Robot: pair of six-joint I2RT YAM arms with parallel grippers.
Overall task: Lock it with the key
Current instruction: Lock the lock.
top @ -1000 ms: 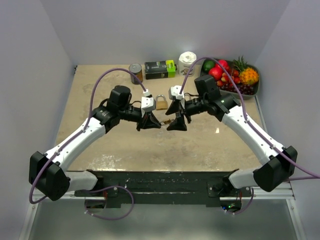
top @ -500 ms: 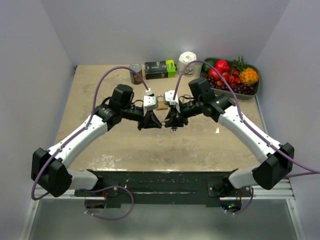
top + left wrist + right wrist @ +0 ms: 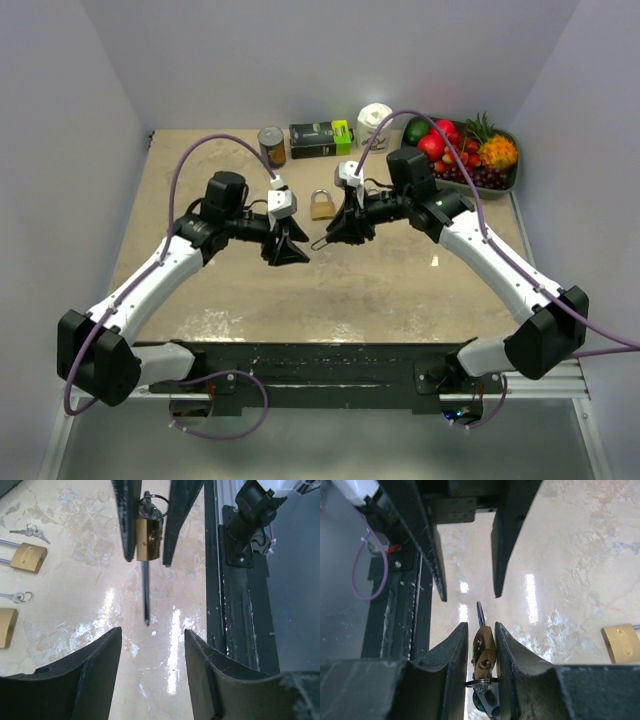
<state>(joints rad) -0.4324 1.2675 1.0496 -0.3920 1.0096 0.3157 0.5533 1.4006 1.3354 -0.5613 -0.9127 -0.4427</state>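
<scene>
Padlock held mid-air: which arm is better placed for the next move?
Left, likely: left gripper is open, empty, facing the padlock, whose shackle points at it; right gripper is shut on the padlock.

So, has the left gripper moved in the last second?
Yes. The left gripper has pulled back leftward, away from the brass padlock held in the right gripper.

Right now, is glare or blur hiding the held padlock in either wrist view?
Left wrist: held padlock sharp, glare streaks on the table below, clear of it. Right wrist: it sits close to the lens, slightly soft, glare patches beyond. Top external: evenly lit, lock barely visible.
</scene>
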